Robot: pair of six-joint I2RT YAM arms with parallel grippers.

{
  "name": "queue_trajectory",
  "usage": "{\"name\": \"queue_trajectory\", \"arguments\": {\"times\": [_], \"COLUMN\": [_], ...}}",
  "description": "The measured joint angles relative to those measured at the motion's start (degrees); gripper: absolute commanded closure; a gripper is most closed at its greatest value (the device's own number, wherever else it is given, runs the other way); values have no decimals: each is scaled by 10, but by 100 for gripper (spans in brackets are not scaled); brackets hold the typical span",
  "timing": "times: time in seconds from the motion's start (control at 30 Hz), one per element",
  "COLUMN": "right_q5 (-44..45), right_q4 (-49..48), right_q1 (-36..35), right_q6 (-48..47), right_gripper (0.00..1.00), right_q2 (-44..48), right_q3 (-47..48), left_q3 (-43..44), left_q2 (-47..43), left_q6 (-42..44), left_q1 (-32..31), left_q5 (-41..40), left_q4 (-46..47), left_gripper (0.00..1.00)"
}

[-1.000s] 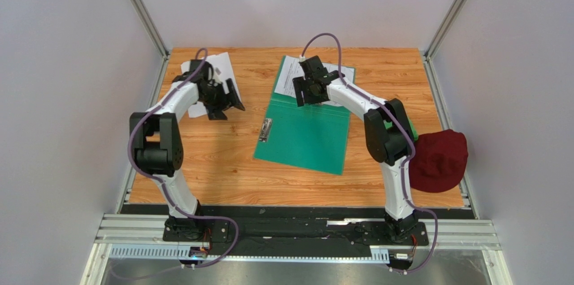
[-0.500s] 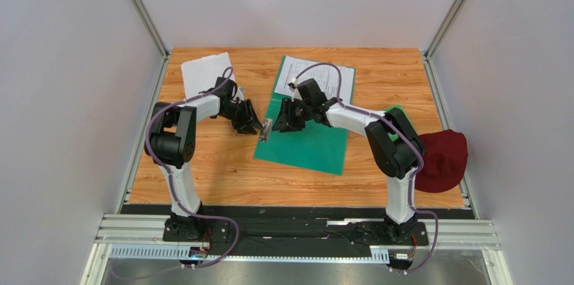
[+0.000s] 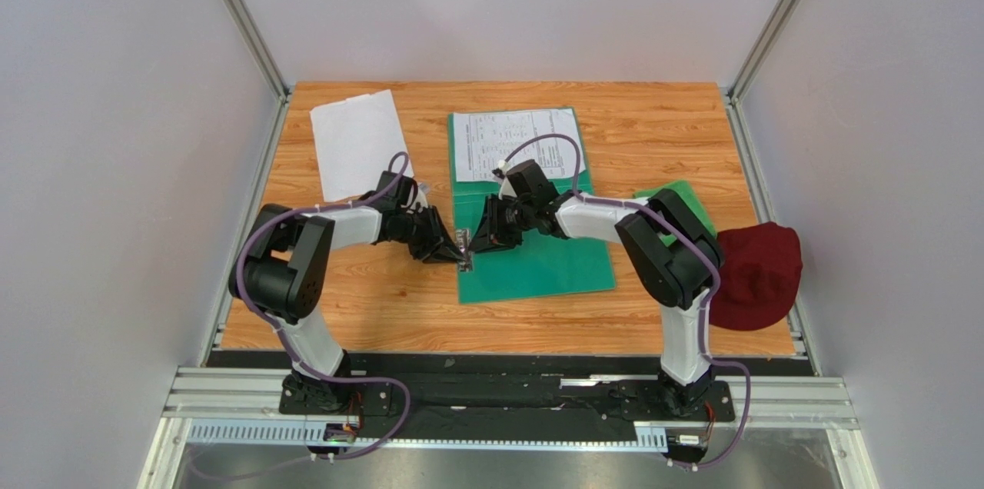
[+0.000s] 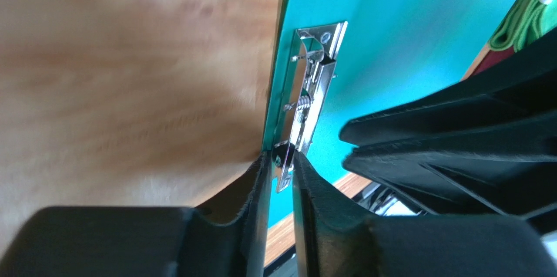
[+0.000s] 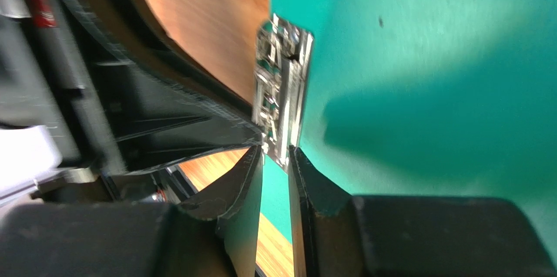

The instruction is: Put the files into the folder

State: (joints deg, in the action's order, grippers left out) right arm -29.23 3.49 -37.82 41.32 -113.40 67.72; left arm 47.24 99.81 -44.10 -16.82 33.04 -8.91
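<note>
- Centrally, left gripper (image 4: 280, 159) and right gripper (image 5: 274, 153) each pinch the metal clip (image 4: 312, 78) at the left edge of the folder (image 3: 543, 270).
- One printed file (image 3: 514, 143) lies on its far end; a blank sheet (image 3: 356, 143) lies well apart.

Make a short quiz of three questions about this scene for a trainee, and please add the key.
1. True or false: the printed sheet lies on the green folder.
2. The left gripper and the right gripper meet at: A the folder's far edge; B the metal clip on its left edge; C its right edge.
3. Which sheet is off the folder, and on which side of it?
Key: 1 true. 2 B. 3 The blank sheet, on the table left of the folder.
</note>
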Motion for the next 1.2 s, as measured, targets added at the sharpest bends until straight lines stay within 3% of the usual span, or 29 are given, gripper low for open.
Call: {"name": "queue_trajectory", "arguments": {"times": [0.27,0.53,1.0,1.2], "right_q5": [0,18,42,42], "right_q4": [-18,-42,-38,-42], "right_q1": [-27,-56,-55,-55], "right_q6": [21,43,58,73], "right_gripper": [69,75,75,76], "right_q2": [7,39,39,39], "right_q3": [-49,-68,-68,-68], "left_q3": [29,134,166,180], "left_q2": [-35,9,60,71], "left_q6": [9,40,70,70], "left_q1": [-1,-1,-23,-35], "left_q5": [-35,-47,-129,-153], "left_q4": [-59,-92,-151,-160], "left_gripper": [52,65,76,90]}}
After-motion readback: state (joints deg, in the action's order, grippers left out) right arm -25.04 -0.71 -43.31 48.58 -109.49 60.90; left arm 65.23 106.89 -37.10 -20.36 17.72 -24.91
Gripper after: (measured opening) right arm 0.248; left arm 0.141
